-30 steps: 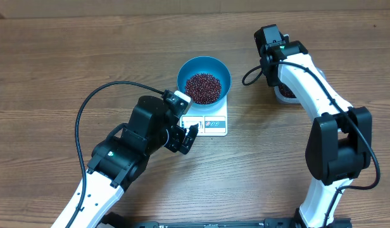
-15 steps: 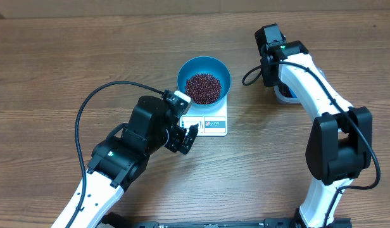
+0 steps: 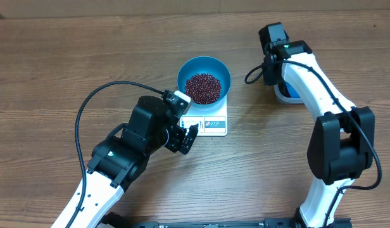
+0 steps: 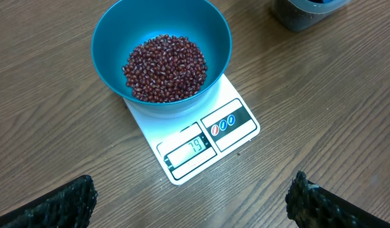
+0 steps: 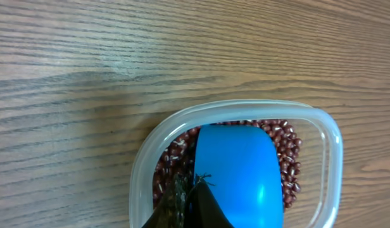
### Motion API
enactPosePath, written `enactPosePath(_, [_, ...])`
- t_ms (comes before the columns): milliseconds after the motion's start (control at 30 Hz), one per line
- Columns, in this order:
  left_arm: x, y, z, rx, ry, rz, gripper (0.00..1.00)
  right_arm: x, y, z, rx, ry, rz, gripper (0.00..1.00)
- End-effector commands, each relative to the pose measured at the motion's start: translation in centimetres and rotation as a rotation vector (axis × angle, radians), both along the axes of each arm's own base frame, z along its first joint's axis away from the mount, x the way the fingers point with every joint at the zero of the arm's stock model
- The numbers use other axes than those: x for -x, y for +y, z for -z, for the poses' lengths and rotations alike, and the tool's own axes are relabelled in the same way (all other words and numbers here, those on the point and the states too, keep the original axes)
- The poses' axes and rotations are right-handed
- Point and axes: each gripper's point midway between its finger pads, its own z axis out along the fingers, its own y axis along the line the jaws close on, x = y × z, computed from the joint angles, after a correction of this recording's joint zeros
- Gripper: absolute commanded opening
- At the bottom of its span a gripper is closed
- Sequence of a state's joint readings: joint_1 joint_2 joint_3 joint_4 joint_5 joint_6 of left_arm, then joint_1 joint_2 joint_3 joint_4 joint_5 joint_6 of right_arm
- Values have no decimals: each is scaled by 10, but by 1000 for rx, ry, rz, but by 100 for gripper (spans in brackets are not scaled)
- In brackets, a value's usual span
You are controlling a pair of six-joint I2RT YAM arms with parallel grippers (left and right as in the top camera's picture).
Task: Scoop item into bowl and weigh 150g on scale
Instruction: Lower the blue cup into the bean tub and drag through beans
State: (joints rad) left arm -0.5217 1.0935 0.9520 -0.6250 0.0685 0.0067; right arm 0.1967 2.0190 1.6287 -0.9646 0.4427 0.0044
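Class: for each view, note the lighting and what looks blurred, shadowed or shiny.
Overhead: even light, no strong glare on the table. Left wrist: the beans and the scale display are sharp; the left gripper shows as dark, blurred tips in the bottom corners. Right wrist: a pale sheen runs down the blue scoop, a shadow band crosses the table, the right gripper is a dark blur.

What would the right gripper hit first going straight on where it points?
Likely the beans in the clear tub: the right gripper is shut on a blue scoop that sits inside the tub above them. Depth is unclear; the scoop may already touch.
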Motion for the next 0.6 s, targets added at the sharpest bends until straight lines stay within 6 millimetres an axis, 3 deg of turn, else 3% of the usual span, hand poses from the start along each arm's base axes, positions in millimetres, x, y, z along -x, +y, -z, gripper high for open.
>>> enactPosePath(0, [-2,-1,-9,10,-20,10,100,-1,5,2,-104,-9,18,4])
enactPosePath(433, [-2,-1,-9,10,-20,10,100,-5,-5,-12,-348,-41,52,4])
enactPosePath(567, [-2,-1,-9,10,-21,10,100,-5,0,-12,-431,-32,38,4])
